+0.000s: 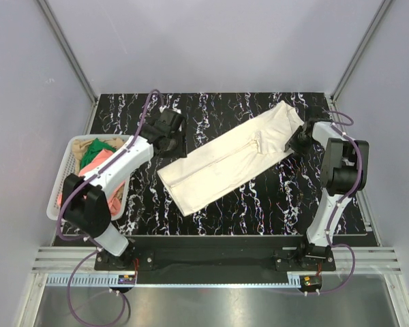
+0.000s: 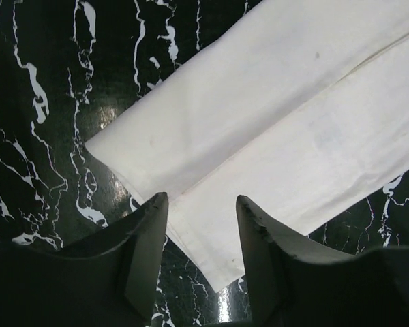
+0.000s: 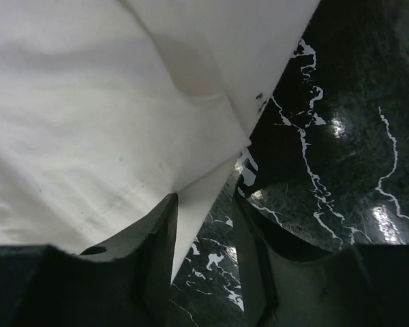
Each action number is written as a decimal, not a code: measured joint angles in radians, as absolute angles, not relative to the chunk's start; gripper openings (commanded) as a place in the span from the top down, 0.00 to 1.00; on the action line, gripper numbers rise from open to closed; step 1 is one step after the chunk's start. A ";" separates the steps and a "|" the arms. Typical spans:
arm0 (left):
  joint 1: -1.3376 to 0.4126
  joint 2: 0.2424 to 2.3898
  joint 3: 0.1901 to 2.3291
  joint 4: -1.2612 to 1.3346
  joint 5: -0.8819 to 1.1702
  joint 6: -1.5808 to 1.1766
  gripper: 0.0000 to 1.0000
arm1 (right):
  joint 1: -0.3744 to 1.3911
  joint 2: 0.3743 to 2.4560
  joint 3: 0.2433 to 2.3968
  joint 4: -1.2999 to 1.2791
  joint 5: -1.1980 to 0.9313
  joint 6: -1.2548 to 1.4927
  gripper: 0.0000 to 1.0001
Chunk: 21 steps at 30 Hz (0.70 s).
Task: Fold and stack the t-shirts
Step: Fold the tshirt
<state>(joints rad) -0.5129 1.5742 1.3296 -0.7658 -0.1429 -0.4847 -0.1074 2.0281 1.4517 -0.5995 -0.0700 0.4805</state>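
A large cream-white t-shirt (image 1: 232, 158), folded into a long strip, lies diagonally across the black marble table. My left gripper (image 1: 172, 142) is open and empty by the strip's left side. In the left wrist view its fingers (image 2: 144, 238) straddle the strip's lower corner (image 2: 259, 116) from above, and the gripper (image 2: 201, 204) holds nothing. My right gripper (image 1: 296, 142) is at the strip's far right end. In the right wrist view it (image 3: 204, 204) is open, with the edge of the white cloth (image 3: 88, 102) lying flat on the table below the fingers.
A white mesh basket (image 1: 67, 153) stands at the table's left edge, beside the left arm. It holds a green shirt (image 1: 92, 155), a tan one (image 1: 101, 144) and a salmon-pink one (image 1: 112, 194). Grey walls enclose the table.
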 measured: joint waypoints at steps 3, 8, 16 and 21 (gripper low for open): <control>-0.502 1.621 1.388 -0.760 -0.127 -0.431 0.47 | -0.123 2.014 1.404 -0.545 -0.083 0.532 0.55; -0.454 1.739 1.442 -0.754 -0.091 -0.381 0.51 | -0.169 2.001 1.387 -0.489 -0.093 0.570 0.59; -0.429 1.829 1.458 -0.774 -0.044 -0.369 0.51 | -0.192 2.041 1.416 -0.456 -0.089 0.554 0.88; -0.434 1.819 1.458 -0.777 -0.040 -0.361 0.49 | -0.218 2.082 1.470 -0.460 -0.096 0.532 1.00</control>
